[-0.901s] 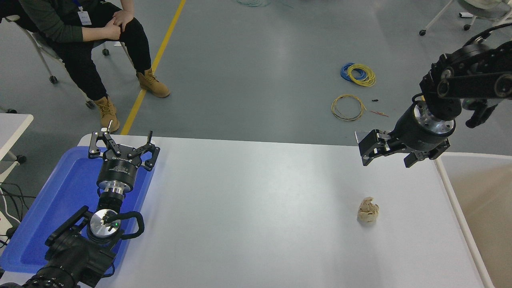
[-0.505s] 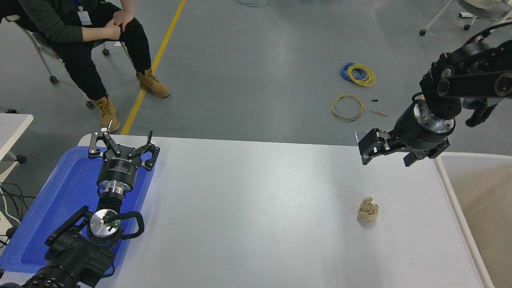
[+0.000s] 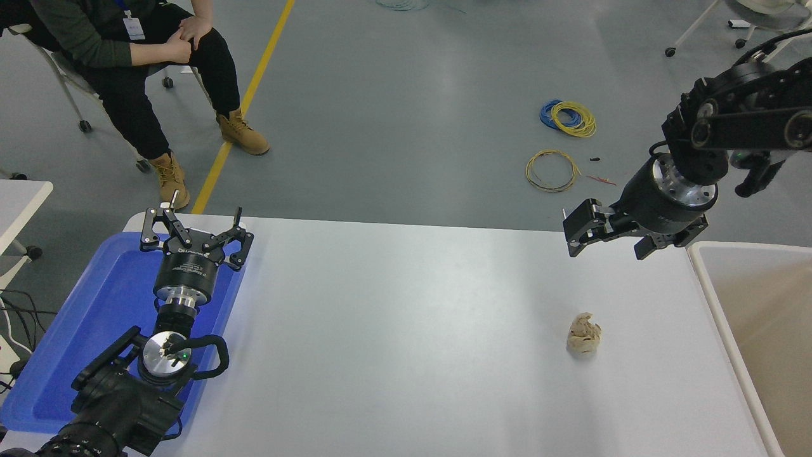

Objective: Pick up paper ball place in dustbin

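Observation:
The paper ball (image 3: 584, 332), a small beige-tan crumpled wad, lies on the white table (image 3: 406, 330) at the right side. The dustbin (image 3: 724, 330), with an off-white rim and beige inner walls, stands at the table's right edge, partly cut off by the picture. My right gripper (image 3: 606, 249) hangs open and empty above the table's far right part, well beyond and above the ball, pointing left and down. My left gripper (image 3: 193, 223) is parked open at the lower left over the blue tray.
A shallow blue tray (image 3: 89, 330) lies on the table's left end under the left arm. A person sits on a chair (image 3: 63, 70) at the far left. Wire coils (image 3: 552, 170) lie on the floor beyond the table.
My right gripper has risen slightly and drifted a little away from the table's surface. The paper ball and the left arm have not moved.

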Robot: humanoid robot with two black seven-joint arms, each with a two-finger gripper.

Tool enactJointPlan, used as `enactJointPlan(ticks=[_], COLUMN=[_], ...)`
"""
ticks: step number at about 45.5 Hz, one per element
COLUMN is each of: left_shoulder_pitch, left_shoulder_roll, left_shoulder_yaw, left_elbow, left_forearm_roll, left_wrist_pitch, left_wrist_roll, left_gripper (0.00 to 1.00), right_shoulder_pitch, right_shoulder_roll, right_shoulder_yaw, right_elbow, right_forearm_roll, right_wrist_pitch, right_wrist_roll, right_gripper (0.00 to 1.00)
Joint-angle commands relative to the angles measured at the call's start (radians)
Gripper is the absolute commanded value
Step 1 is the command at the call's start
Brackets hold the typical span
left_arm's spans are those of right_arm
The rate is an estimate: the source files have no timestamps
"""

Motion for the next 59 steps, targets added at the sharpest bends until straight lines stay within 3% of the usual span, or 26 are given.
enactJointPlan(ticks=[1,59], left_shoulder_pitch=[0.000,0.000], left_shoulder_roll=[0.000,0.000], left_shoulder_yaw=[0.000,0.000], left_elbow=[0.000,0.000], left_forearm_roll=[0.000,0.000], left_wrist_pitch=[-0.001,-0.001], left_wrist_roll=[0.000,0.000], left_gripper=[1.00,1.00], right_shoulder_pitch=[0.000,-0.018], right_shoulder_roll=[-0.006,-0.013], right_shoulder_yaw=[-0.002,-0.008], right_elbow=[-0.001,-0.037], right_forearm_roll=[0.000,0.000], right_wrist_pitch=[-0.001,-0.020], right_wrist_roll=[0.000,0.003], right_gripper=[1.00,1.00])
